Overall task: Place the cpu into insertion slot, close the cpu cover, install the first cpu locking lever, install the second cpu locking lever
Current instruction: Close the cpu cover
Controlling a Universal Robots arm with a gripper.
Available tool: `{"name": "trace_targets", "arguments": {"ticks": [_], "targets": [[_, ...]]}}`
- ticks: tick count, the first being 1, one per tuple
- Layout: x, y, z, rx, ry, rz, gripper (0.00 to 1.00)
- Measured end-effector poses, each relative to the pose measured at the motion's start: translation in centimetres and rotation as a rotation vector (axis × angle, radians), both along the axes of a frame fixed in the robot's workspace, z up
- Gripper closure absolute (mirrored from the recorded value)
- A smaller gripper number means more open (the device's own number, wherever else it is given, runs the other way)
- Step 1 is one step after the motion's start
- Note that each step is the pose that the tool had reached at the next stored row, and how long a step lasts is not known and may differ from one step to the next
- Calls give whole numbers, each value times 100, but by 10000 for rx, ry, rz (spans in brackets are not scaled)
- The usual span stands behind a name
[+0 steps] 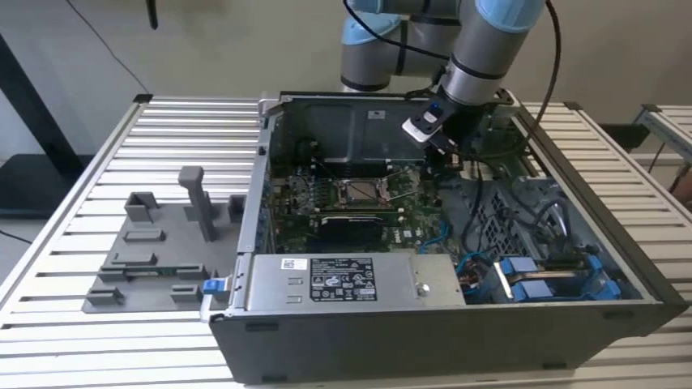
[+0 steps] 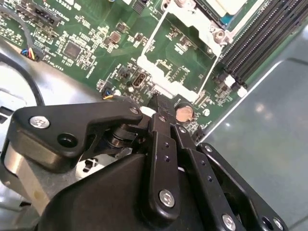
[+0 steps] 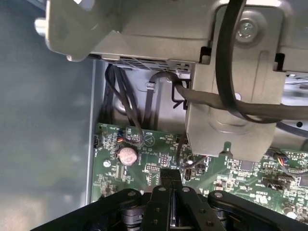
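Note:
The open computer case (image 1: 638, 284) holds a green motherboard (image 1: 416, 223) with the socket (image 1: 362, 192) near its middle. A pale silver-grey square, the cpu (image 2: 226, 6), lies in the socket. The cpu cover (image 2: 166, 79), a thin metal frame with a cut-out middle, stands open beside it, green board showing through. My gripper (image 1: 452, 160) hangs low over the board on the exterior view's right of the socket. Its black fingers (image 2: 159, 139) are pressed together, with nothing seen between them, in both wrist views (image 3: 171, 174). The tips sit by a coin battery (image 2: 183, 113). I can make out the locking levers.
A grey power-supply box (image 1: 335, 279) with a white label lines the case's front. Blue connectors and cables (image 1: 530, 279) fill its right part. A grey fixture plate (image 1: 151, 243) with upright holders lies on the slatted table. A metal bracket (image 3: 231, 120) with black cables hangs close to the fingers.

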State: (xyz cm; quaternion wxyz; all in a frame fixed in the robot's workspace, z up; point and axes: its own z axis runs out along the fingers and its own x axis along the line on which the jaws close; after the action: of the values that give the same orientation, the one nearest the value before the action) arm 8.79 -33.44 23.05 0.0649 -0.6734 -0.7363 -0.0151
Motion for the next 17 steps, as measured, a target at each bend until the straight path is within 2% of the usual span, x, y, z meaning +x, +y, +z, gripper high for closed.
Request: {"name": "trace_targets", "arguments": {"ticks": [6, 8, 9, 11, 12, 17], "targets": [[4, 3, -104, 11, 0, 0, 89], [11, 3, -112, 9, 9, 2, 89], [15, 2, -113, 11, 49, 0, 89], [22, 3, -113, 11, 189, 1, 89], [28, 3, -114, 12, 317, 1, 89], [33, 2, -109, 12, 424, 5, 89]]}}
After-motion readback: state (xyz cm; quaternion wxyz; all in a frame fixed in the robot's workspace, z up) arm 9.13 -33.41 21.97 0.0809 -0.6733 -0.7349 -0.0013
